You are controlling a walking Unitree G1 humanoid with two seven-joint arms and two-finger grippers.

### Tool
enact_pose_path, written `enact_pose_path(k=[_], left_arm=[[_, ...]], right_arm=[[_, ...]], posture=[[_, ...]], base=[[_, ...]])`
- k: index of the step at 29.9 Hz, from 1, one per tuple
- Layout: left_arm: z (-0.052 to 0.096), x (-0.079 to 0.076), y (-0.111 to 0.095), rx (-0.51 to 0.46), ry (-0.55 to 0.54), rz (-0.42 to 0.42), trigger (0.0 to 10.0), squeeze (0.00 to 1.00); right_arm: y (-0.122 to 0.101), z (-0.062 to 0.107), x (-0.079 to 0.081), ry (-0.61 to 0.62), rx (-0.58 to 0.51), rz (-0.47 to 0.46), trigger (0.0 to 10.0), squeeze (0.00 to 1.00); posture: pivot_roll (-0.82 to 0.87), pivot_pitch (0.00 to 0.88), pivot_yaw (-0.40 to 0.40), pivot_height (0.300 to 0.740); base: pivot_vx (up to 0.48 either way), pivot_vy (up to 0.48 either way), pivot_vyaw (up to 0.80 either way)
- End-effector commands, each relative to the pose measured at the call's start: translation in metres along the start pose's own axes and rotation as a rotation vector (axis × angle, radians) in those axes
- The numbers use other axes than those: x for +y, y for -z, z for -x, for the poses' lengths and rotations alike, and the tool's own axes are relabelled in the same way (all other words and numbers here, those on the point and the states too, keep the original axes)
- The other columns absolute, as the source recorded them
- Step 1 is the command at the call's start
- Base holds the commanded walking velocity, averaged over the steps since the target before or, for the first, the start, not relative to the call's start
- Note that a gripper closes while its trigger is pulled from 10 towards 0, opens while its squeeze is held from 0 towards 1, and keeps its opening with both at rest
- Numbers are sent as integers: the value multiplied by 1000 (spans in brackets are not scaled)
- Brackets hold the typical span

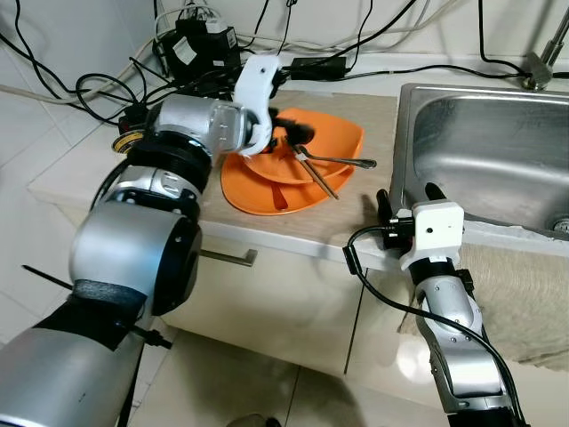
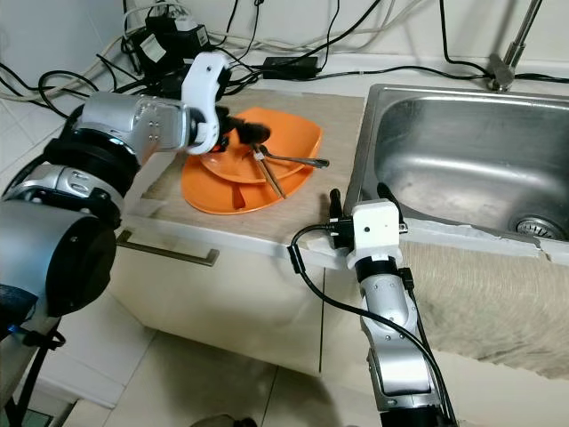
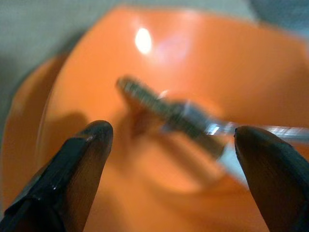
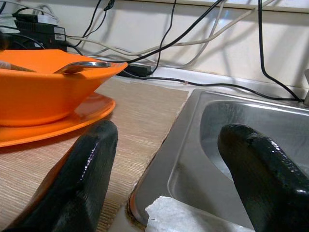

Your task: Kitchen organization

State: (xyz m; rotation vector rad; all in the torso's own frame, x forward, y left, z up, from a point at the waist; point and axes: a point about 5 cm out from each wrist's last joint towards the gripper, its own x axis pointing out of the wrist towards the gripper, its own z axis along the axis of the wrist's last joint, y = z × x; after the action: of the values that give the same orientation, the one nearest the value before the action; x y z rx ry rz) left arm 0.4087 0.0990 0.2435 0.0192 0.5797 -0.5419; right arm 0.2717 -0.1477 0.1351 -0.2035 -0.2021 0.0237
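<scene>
We judge step: picking cutlery from orange bowl (image 1: 307, 147) on counter, at sink's (image 1: 480, 151) 9 o'clock. Left gripper (image 3: 174, 140) spread around utensil (image 3: 169, 111), not pinching. Right gripper (image 4: 166, 159) spread, idle at counter edge. Next: close squarely on handle.

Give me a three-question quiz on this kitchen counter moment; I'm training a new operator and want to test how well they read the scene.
1. True or false: the orange bowl stands on the orange plate.
2. Which gripper is open over the bowl with the metal utensils in it: A) left gripper, B) right gripper?
3. Fill in: the right gripper rests at the front edge of the counter, beside the steel ____.

Key: 1 true; 2 A; 3 sink.
</scene>
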Motion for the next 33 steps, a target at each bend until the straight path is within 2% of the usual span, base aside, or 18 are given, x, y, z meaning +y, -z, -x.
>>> enact_pose_path(k=[1,4,9,11,20,24,33], left_arm=[[5,9,1,24,-29,-16,10000,0],[4,13,7,42,-38,7,10000,0],[3,9,8,53,-11,43,10000,0],[5,4,0,24,22,71,10000,0],[8,-1,-13,-31,39,72,10000,0],[10,-4,-19,-56,55,99,10000,0],[8,-9,-15,-34,81,155,10000,0]], right_arm=[[6,2,7,-26,35,-5,10000,0],[6,2,9,-28,37,-9,10000,0],[7,2,9,-28,39,-12,10000,0],[7,3,9,-27,40,-12,10000,0],[8,5,8,-22,47,-11,10000,0],[9,5,7,-23,52,-10,10000,0],[10,5,9,-32,58,-12,10000,0]], posture=[[-40,0,165,740],[-40,0,169,740],[-41,0,169,740],[-49,0,174,740],[-55,0,173,740],[-56,0,172,740],[-54,0,171,740]], base=[[0,0,0],[0,0,0],[0,0,0],[0,0,0],[0,0,0],[0,0,0],[0,0,0]])
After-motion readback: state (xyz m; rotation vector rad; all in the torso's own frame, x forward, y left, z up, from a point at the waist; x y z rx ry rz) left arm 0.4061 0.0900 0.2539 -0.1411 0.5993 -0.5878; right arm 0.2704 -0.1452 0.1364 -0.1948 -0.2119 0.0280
